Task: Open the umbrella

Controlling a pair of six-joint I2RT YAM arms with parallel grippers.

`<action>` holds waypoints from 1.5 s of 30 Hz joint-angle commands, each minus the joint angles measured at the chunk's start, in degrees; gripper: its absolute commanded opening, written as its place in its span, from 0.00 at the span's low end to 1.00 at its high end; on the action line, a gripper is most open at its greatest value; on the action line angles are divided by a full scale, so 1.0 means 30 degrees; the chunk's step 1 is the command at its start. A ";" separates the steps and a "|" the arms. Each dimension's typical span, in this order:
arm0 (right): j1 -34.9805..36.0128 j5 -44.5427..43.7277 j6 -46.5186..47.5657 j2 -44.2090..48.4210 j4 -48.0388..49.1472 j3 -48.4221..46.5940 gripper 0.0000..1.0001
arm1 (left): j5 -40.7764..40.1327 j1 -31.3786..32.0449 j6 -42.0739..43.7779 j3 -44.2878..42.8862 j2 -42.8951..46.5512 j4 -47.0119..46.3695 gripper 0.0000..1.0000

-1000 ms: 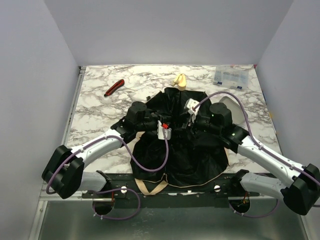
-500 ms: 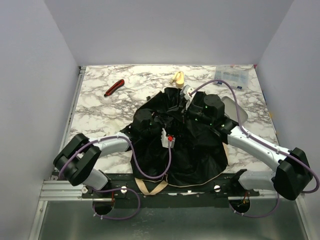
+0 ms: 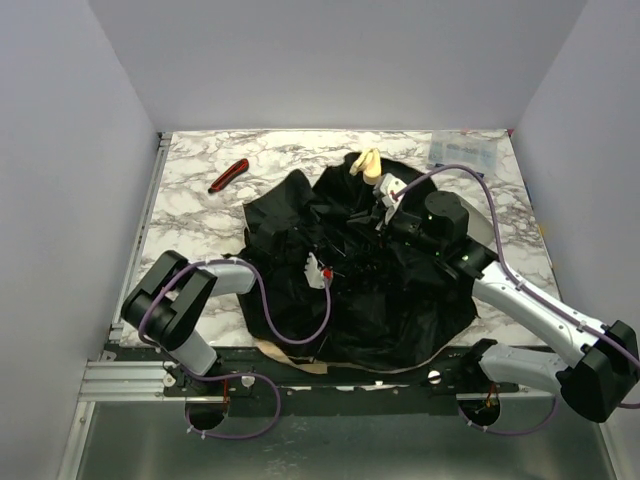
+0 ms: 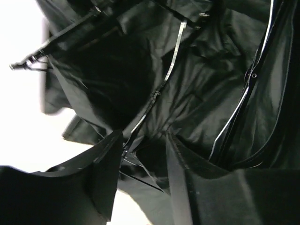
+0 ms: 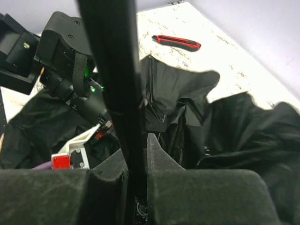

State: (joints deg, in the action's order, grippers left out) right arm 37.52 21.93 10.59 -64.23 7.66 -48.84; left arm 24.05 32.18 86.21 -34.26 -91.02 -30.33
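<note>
The right gripper (image 5: 136, 157) is clamping the black shaft (image 5: 112, 70) of the umbrella (image 3: 400, 300). The left gripper (image 4: 144, 137) is hanging parted over its ribs and lining. The umbrella is lying half-spread, just right of the red-and-black tool (image 3: 228, 175).

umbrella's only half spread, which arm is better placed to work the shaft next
Right, likely. The right gripper is already shut on the shaft; the left gripper sits open among the ribs.
</note>
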 commanded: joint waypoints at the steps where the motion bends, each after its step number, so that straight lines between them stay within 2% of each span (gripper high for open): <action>1: -0.0677 -0.0167 0.0513 0.0821 -0.0738 0.0062 0.00 | 0.0253 -0.1148 0.0286 -0.0345 -0.0076 0.4360 0.50; 6: -0.0787 0.1298 0.0129 0.0280 0.0061 0.0215 0.00 | 0.3828 -0.1876 -0.4629 -0.2483 0.2675 0.8127 0.59; 10: -0.0781 0.2101 -0.0758 -0.0830 0.2502 0.0729 0.00 | 0.6427 -0.1934 -1.1332 -0.5796 0.5932 1.1958 0.63; 12: -0.0802 0.2058 -0.1099 -0.1458 0.3559 0.0630 0.00 | 0.7435 -0.2012 -1.3687 -0.7577 0.7133 1.3998 0.64; 14: -0.0787 0.2056 -0.1472 -0.2062 0.4508 0.0503 0.00 | 0.8117 -0.2056 -1.5978 -0.8585 0.8010 1.4778 0.67; 17: -0.0788 0.2519 -0.1927 -0.2615 0.5623 0.0478 0.00 | 0.8832 -0.2056 -2.0485 -0.9158 0.9173 1.3568 0.70; 19: -0.0791 0.2907 -0.2166 -0.2882 0.6093 0.0500 0.01 | 0.9115 -0.2036 -2.3753 -0.9305 0.9573 1.1461 0.72; 21: -0.0788 0.3261 -0.2346 -0.3109 0.6462 0.0548 0.01 | 0.9099 -0.1961 -2.7135 -0.9549 0.9479 0.9104 0.72; 24: -0.0787 0.3818 -0.2557 -0.3351 0.6866 0.0653 0.04 | 0.8822 -0.1618 -3.0570 -1.0227 0.8762 0.7052 0.69; 28: -0.0787 0.4526 -0.2649 -0.3636 0.7056 0.0661 0.04 | 0.8304 -0.0907 -3.2654 -1.0735 0.7670 0.5082 0.58; 32: -0.0783 0.4865 -0.2551 -0.3843 0.6802 0.0511 0.04 | 0.8018 -0.0147 -3.2985 -1.0939 0.6988 0.4019 0.46; 45: -0.0758 0.5550 -0.2099 -0.3849 0.6646 0.0481 0.07 | 0.6474 0.0813 -3.2948 -1.1314 0.5656 0.4127 0.33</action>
State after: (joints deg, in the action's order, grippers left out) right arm 35.05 35.77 3.60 -75.59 25.39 -47.16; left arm 45.98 33.85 -11.84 -66.89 -72.47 -16.82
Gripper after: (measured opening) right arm 0.101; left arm 0.337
